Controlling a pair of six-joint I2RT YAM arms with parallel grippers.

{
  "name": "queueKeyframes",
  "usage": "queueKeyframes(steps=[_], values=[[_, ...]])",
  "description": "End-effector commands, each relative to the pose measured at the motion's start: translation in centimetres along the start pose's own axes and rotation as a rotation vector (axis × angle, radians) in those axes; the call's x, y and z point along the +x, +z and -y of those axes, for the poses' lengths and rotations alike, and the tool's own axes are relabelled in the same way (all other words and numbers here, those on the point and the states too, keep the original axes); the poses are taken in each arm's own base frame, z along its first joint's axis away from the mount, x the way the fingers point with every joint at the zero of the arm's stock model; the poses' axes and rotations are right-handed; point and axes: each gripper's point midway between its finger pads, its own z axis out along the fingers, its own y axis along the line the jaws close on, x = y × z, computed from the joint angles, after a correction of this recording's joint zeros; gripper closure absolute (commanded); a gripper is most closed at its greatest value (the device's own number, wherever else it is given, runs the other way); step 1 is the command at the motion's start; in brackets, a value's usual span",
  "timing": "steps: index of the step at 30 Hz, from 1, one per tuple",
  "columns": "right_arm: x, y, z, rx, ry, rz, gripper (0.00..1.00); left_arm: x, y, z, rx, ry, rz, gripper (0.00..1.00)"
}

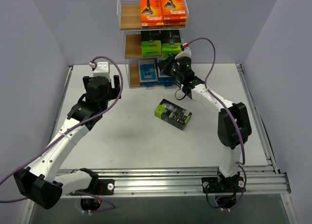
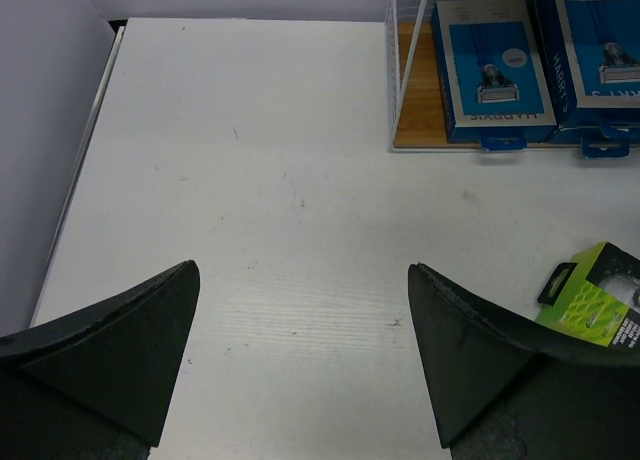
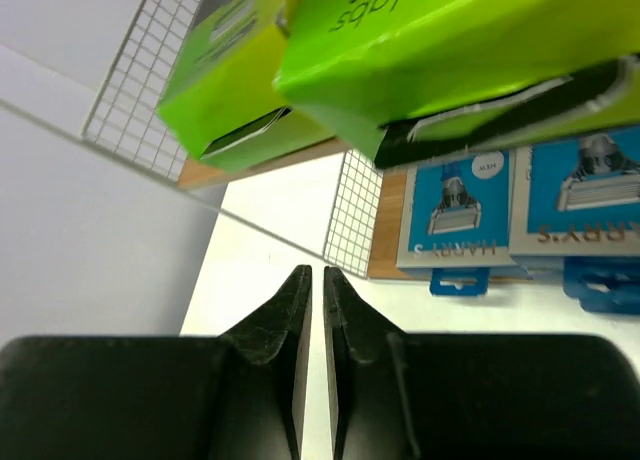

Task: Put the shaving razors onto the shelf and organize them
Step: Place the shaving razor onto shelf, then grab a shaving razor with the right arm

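on the table (image 1: pixel 122 136), the stiff, probably light razor pack (image 1: pixel 173 114) wants an edge pinch; left gripper (image 2: pixel 300 270) wide, right gripper (image 3: pixel 317 276) closed empty.

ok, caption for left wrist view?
Open left gripper over table; blue razor packs on shelf board ahead, green-topped pack loose nearby.

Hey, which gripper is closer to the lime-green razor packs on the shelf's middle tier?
Right. The right gripper, shut, sits just in front of and below the lime-green packs. The left gripper, open, hangs over the table, left of the shelf.
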Motion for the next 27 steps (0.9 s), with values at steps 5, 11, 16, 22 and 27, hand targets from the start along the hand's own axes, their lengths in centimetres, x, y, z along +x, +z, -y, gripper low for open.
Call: queueKeyframes(steps=[5, 11, 16, 22, 27], values=[[-5.4, -8.7, -4.4, -0.074, -0.085, 0.108, 0.59, -0.8, 0.7, -1.3, 0.002, -0.101, 0.020, 0.06], [-2.2, -13.9, 3.2, 0.088, -0.047, -0.022, 0.47, 0.9, 1.8, 2.8, 0.190, -0.148, -0.052, 0.06], [2.2, -18.3, 10.8, 0.302, -0.005, -0.173, 0.40, 3.2, 2.8, 6.3, 0.324, -0.156, -0.133, 0.06], [7.1, -22.8, 14.4, 0.375, 0.040, -0.271, 0.28, 7.3, 2.9, 12.7, 0.539, -0.120, -0.257, 0.06], [9.6, -25.0, 15.6, 0.397, 0.063, -0.313, 0.28, 10.9, 4.1, 16.3, 0.569, -0.154, -0.382, 0.05]])
